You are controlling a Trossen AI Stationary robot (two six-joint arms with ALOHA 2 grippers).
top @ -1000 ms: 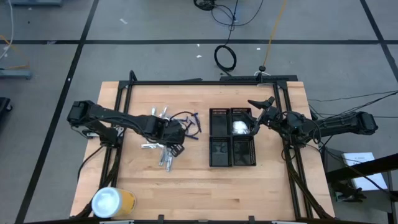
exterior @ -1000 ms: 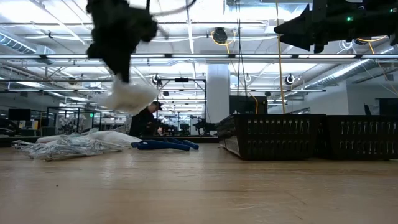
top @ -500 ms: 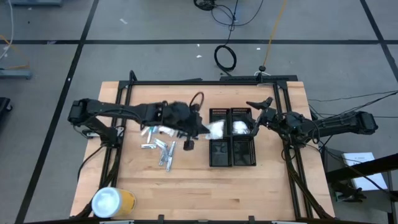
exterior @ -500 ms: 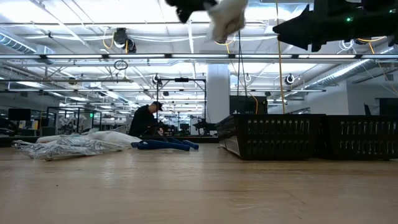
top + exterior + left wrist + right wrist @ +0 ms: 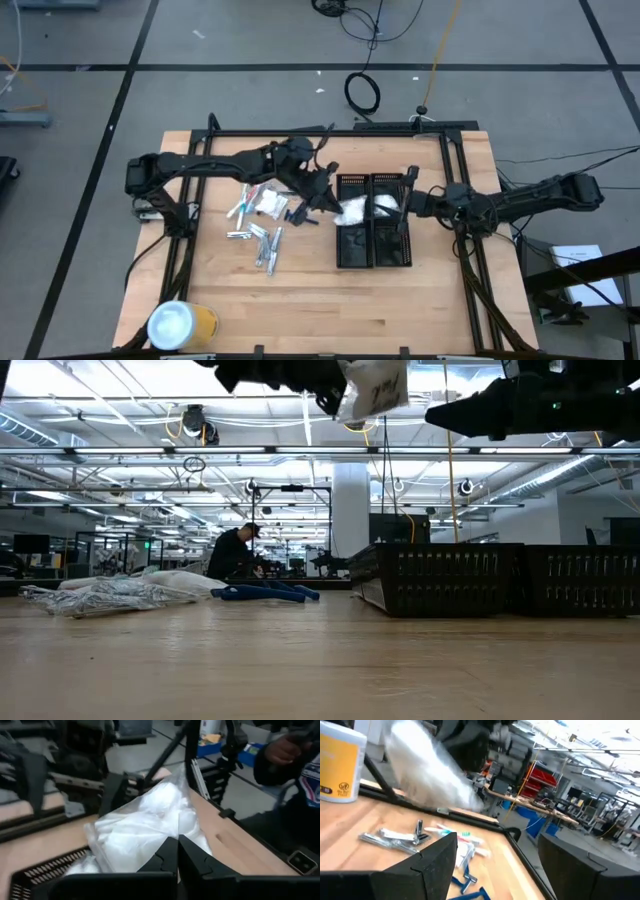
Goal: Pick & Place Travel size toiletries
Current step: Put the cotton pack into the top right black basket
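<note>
My left gripper (image 5: 328, 203) is shut on a crinkly clear-white packet (image 5: 350, 211), held in the air over the left side of the black gridded trays (image 5: 374, 250). In the low view the packet (image 5: 375, 385) hangs high above the table. The other toiletries lie in a loose heap (image 5: 258, 222) on the wood left of the trays: silvery sachets, toothbrushes and blue razors (image 5: 262, 593). One tray compartment holds a white item (image 5: 387, 206). My right gripper (image 5: 403, 206) hovers open over the trays' right side, touching nothing. My left gripper pinches the packet's near edge (image 5: 170, 840) between its two shut fingers (image 5: 192, 857). The fingers come from the table's left, slanting slightly down. The packet sticks out beyond the fingertips, puffed and crinkled, lifted clear of trays and table.
A yellow cylinder with a white lid (image 5: 180, 325) stands at the near left corner. A black frame rail (image 5: 330, 132) runs along the table's far edge. Bare wood lies near the front edge. A person (image 5: 295, 765) stands beyond the table.
My left gripper has lifted the packet from above the heap and carried it toward the table's right, to over the trays, rising and rolling its wrist. The packet has swung from hanging below the fingers to sticking out ahead. My right gripper has dipped slightly and turned a little.
</note>
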